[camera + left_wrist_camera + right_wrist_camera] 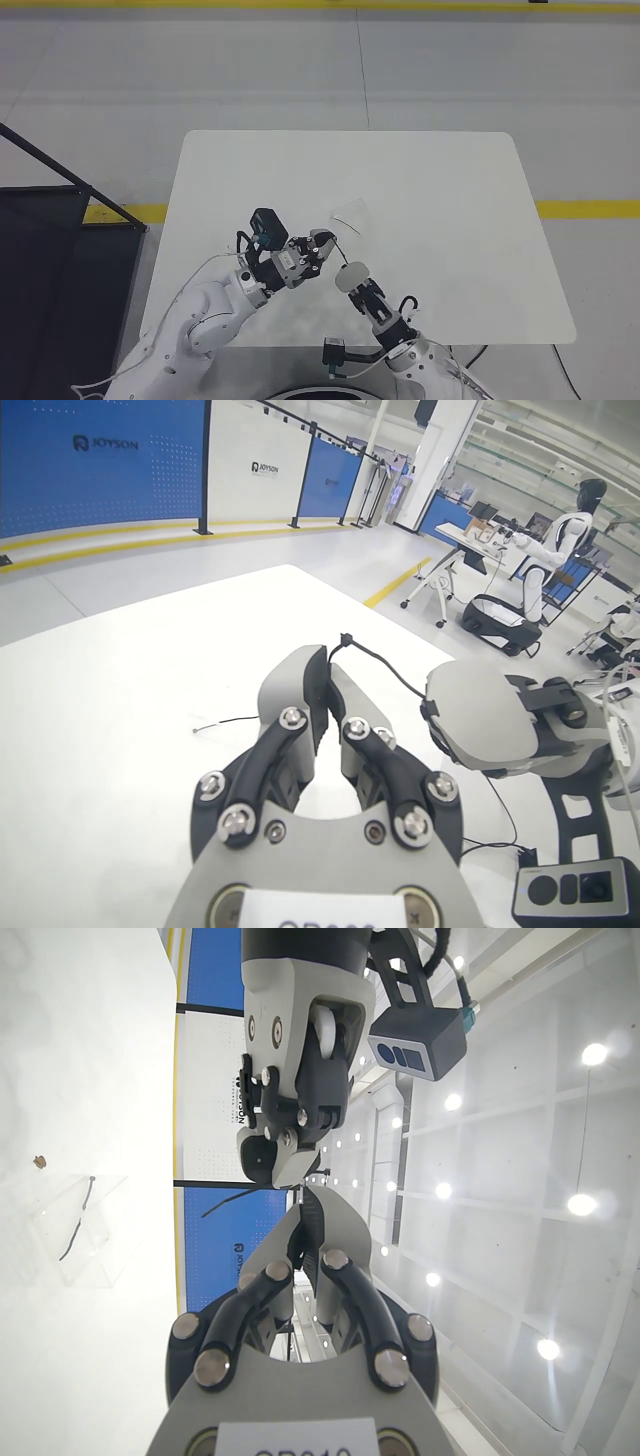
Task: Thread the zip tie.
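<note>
So both grippers are high above the table (450,200), around the 6 o'clock side and a bit left of middle, tips nearly meeting in the air. The left gripper (326,243) is at about 10 o'clock from the right gripper (348,270). The left one's fingers are squeezed together with basically no gap, and they pinch the zip tie (380,662) right below its head (344,639), which pokes out just past the fingertips. From the head the black strap arcs across and runs into the tips of the right gripper, which are also clamped tight on it, pads pressed flat together in its own wrist view. So the tie hangs above the table, strung between the two, not touching the surface. In the right wrist view a thin black tail (227,1205) also sticks out sideways from under the left gripper's tips. I can't tell whether that end has gone through the head. At roughly 1 o'clock from the left gripper, close by, there's a clear box (350,213) on the table with a spare tie (79,1225) lying in it. A tiny brown speck (39,1161) sits on the table near the box, apart from it.
</note>
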Motion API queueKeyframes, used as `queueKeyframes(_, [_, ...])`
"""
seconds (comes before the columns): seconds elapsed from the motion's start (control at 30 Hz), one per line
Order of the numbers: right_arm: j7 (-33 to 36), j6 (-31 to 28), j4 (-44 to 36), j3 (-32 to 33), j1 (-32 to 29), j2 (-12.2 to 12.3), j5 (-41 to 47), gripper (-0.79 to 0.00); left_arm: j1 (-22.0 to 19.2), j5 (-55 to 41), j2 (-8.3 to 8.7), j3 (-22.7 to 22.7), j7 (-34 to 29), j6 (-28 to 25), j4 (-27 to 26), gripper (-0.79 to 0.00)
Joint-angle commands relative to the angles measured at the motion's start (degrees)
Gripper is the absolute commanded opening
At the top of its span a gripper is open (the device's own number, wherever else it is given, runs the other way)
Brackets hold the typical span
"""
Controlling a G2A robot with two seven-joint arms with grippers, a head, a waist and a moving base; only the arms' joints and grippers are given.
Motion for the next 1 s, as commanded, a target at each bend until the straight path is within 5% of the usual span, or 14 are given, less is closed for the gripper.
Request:
queueKeyframes(0.0, [0.1,-0.2,0.0,-0.2,0.2,0.0,0.0,-0.785,0.1,2.1,-0.08,0.2,1.0,0.8,-0.2,-0.785])
queueKeyframes(0.43, [2.1,-0.7,0.0,-1.2,1.1,0.1,0.0,-0.785,0.8,15.7,-0.88,2.5,6.9,8.0,-0.9,-0.785])
queueKeyframes(0.97, [3.8,0.0,0.1,-1.9,1.5,0.0,0.0,-0.785,0.6,16.6,-1.28,3.9,7.3,7.9,-0.2,-0.785])
